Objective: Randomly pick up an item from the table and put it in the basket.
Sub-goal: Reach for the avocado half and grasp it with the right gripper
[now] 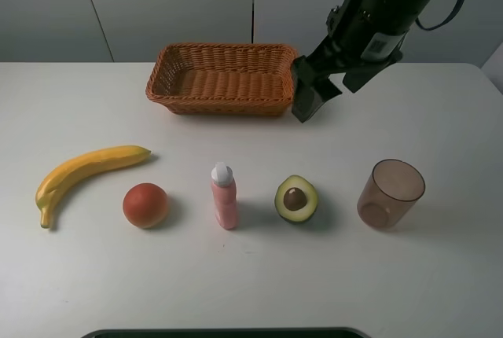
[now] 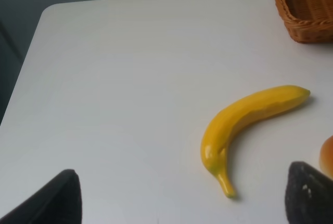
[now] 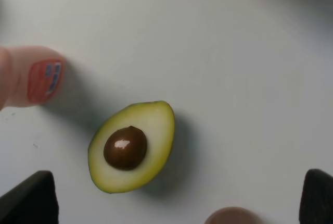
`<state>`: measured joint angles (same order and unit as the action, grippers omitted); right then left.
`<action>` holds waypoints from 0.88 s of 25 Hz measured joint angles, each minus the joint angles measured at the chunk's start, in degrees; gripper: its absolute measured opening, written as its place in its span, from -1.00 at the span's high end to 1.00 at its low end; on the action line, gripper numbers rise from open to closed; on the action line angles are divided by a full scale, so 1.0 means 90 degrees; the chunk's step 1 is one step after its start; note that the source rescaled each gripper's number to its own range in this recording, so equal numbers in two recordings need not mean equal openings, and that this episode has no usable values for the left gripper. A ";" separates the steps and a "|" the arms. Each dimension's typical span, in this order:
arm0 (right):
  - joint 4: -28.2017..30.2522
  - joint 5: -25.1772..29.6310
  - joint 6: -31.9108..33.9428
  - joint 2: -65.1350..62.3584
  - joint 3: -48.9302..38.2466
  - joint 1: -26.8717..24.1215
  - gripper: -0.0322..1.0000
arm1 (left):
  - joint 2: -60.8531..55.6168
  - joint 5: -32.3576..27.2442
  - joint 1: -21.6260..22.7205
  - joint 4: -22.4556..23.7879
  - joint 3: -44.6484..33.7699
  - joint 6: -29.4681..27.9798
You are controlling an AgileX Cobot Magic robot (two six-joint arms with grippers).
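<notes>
The halved avocado (image 1: 296, 199) lies cut face up on the white table (image 1: 440, 275), right of centre, its brown pit showing. It also shows in the right wrist view (image 3: 132, 147). The brown wicker basket (image 1: 222, 78) stands empty at the back centre. My right gripper (image 1: 310, 90) hangs open and empty above the table beside the basket's right end, behind the avocado. In the right wrist view its fingers (image 3: 28, 198) stand wide apart with the avocado between them and far below. My left gripper (image 2: 182, 200) is open and empty, seen only in its wrist view, near the banana.
In a row with the avocado lie a yellow banana (image 1: 86, 174), a round orange-red fruit (image 1: 145, 205), an upright pink bottle with a white cap (image 1: 224, 195) and a translucent brown cup (image 1: 391, 193). The bottle stands close to the avocado's left, the cup to its right.
</notes>
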<state>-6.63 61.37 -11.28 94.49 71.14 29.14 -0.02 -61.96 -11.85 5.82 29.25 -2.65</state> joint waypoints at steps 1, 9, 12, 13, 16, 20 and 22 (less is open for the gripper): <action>-0.0016 -0.0131 0.0053 0.0169 -0.0081 -0.0001 -1.00 | 0.0000 0.0000 0.0000 0.0000 0.0000 0.0000; -0.0557 -0.1148 0.0422 0.0949 -0.0881 -0.0001 -1.00 | 0.0000 0.0000 0.0000 0.0000 0.0000 0.0000; -0.0700 -0.1472 0.0437 0.1119 -0.1212 0.0013 -1.00 | 0.0000 0.0000 0.0000 0.0000 0.0000 0.0000; -0.0729 -0.1599 0.0448 0.1178 -0.1317 0.0037 -1.00 | 0.0000 0.0000 0.0000 0.0000 0.0000 0.0000; -0.0856 -0.1953 0.0435 0.1313 -0.1563 0.0153 -1.00 | 0.0000 0.0000 0.0000 0.0000 0.0000 0.0000; -0.1020 -0.2125 0.0391 0.1527 -0.1681 0.0318 -1.00 | 0.0000 0.0000 0.0000 0.0000 0.0000 0.0000; -0.1062 -0.2182 0.0370 0.1654 -0.1706 0.0401 -1.00 | 0.0000 0.0000 0.0000 0.0000 0.0000 0.0000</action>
<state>-16.19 41.73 -7.95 109.38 55.79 32.74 -0.02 -61.96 -11.85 5.82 29.25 -2.65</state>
